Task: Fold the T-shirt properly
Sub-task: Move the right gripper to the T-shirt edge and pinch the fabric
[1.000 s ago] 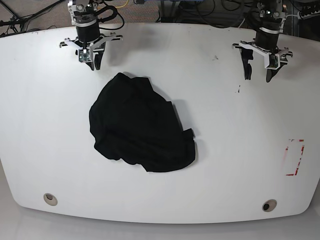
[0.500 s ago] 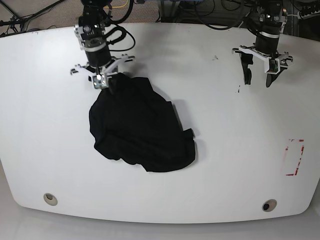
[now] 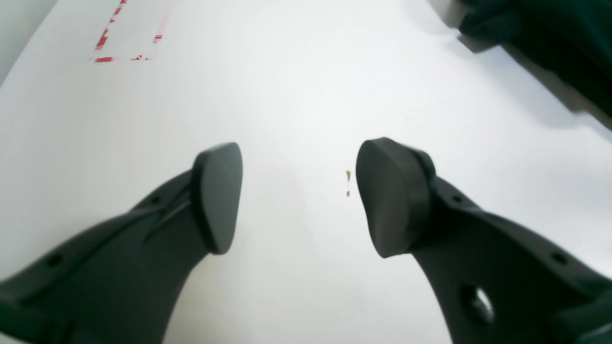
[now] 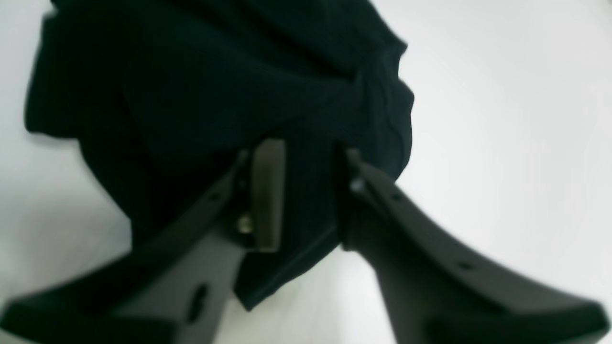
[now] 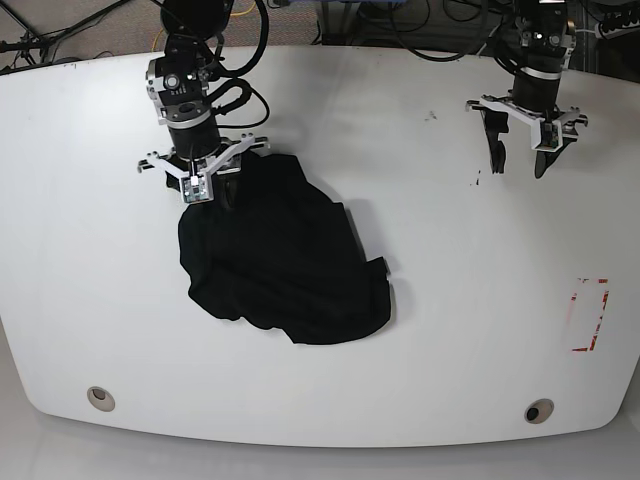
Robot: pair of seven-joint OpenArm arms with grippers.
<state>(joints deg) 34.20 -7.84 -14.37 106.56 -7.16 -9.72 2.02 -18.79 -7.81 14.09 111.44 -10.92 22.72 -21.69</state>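
T-shirt [image 5: 280,260], lettering not legible.

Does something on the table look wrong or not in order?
Yes. The T-shirt lies crumpled in a lump left of the table's middle, not spread flat. Red marks show near its right edge.

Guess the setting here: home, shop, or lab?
Likely a robotics lab bench: a bare white table with red tape marks, cables bundled behind it, and a crumpled T-shirt as test piece.

the right gripper [image 5: 207,198] has moved over the t-shirt's [image 5: 285,255] far edge, fingers [image 4: 267,191] parting.
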